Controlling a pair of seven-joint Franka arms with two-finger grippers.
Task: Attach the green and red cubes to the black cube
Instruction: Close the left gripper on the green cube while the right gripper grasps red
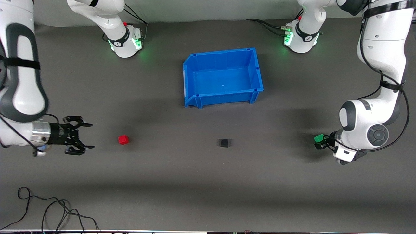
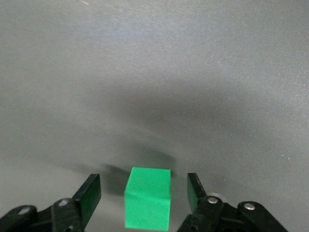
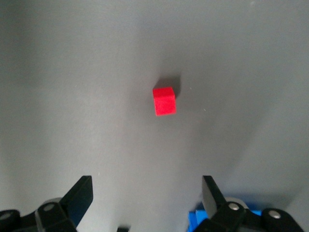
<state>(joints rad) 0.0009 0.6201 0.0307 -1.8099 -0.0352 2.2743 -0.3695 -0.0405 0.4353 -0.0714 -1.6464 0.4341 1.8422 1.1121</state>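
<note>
The green cube (image 1: 318,138) sits on the dark table toward the left arm's end. My left gripper (image 1: 319,142) is down around it. In the left wrist view the green cube (image 2: 148,197) stands between the open fingers (image 2: 89,195), with a gap on each side. The red cube (image 1: 123,139) sits toward the right arm's end. My right gripper (image 1: 91,136) is open and empty beside it, with a stretch of table between them. In the right wrist view the red cube (image 3: 164,101) lies well ahead of that gripper (image 3: 147,193). The black cube (image 1: 224,142) sits alone mid-table between the two coloured cubes.
An empty blue bin (image 1: 223,96) stands farther from the front camera than the black cube, between the arms' bases. Loose black cables (image 1: 48,211) lie at the table's near edge toward the right arm's end.
</note>
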